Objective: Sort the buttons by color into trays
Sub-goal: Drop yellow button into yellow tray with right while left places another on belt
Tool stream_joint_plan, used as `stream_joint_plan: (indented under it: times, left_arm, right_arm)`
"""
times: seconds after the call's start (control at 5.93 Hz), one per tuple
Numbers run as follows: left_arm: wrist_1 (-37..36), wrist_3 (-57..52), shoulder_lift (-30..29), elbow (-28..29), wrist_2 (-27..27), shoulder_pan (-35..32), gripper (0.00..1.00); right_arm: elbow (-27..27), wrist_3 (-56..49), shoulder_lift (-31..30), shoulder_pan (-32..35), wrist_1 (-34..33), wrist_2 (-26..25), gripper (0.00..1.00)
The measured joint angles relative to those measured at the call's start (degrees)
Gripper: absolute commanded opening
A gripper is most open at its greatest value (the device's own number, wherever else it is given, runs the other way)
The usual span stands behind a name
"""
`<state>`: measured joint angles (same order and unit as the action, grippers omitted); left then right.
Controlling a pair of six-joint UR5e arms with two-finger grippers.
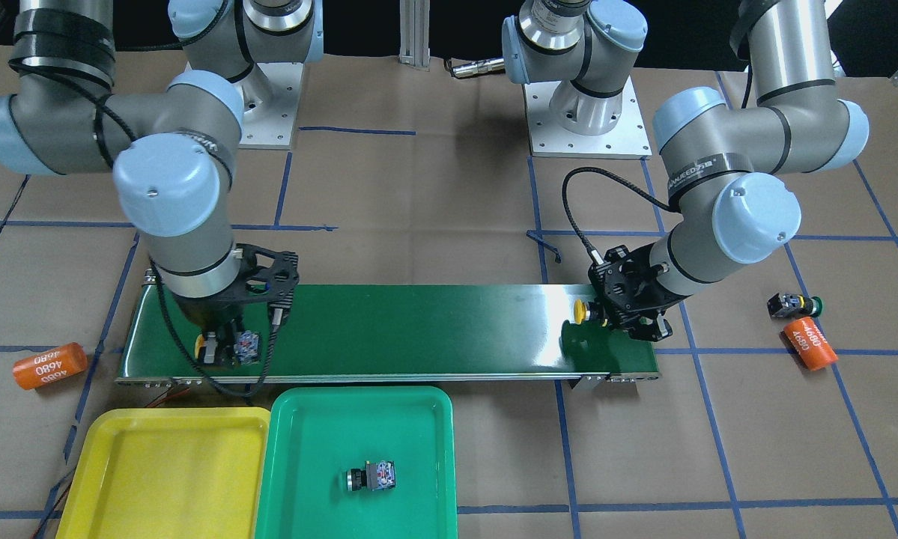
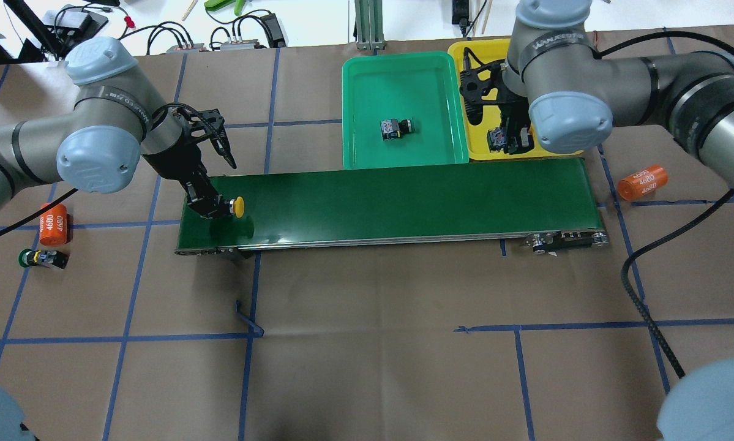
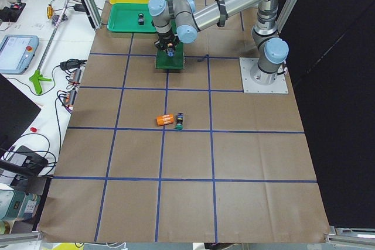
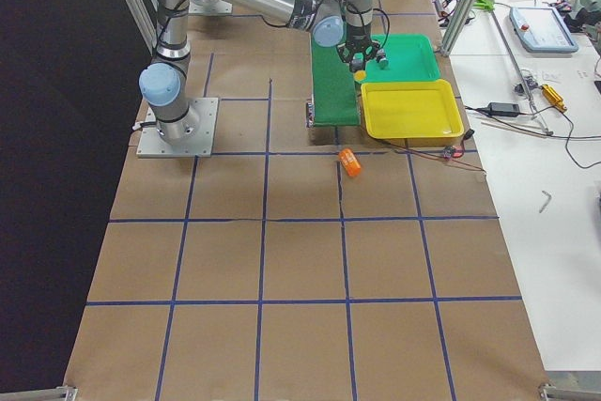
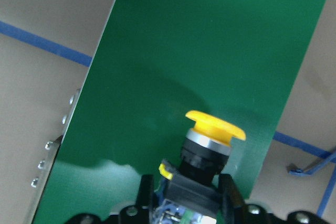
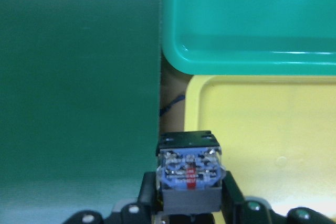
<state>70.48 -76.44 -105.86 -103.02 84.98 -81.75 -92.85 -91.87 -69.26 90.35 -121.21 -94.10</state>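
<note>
Right claw (image 6: 189,195) pinches a yellow-capped button (image 6: 189,171) by its grey body, hanging over the gap between the conveyor belt (image 6: 79,77), at nine o'clock, and the yellow tray (image 6: 273,129), at three. Released here, we judge, it could strike the rim and tumble onto the belt or into the gap. At twelve the green tray (image 6: 236,51) sits close enough to catch a bounce. Farther off, the left claw (image 2: 217,208) grips the second yellow button (image 2: 239,207) above the belt's end; we fear its round cap lets it roll off.
</note>
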Motion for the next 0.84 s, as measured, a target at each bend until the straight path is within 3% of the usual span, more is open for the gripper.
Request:
stream_joint_plan:
  times: [0.17,0.34,0.51,0.67,0.84]
  left_arm:
    - [0.1,-0.7,0.2,0.1,0.4,0.5,0.99]
    - [0.4,-4.1,0.5,0.6,0.8,2.8,0.99]
    - [0.8,-10.9,0.4,1.0,2.2,6.6,0.99]
    - [1.0,-19.7,0.7,0.9,5.8,10.2,0.99]
    - [1.0,-28.8,1.0,0.9,10.1,13.6,0.99]
  right_arm:
    - [4.2,-1.3,4.4,-1.4,-1.4,0.5,0.1]
    - [8.5,-1.7,9.6,-2.0,-3.4,0.7,0.24]
    - [11.2,-1.8,13.7,-2.4,-4.8,0.8,0.71]
    - [11.6,-1.7,15.6,-2.9,-5.0,0.8,1.0]
    - [10.8,-1.4,16.0,-3.2,-4.7,0.7,1.0]
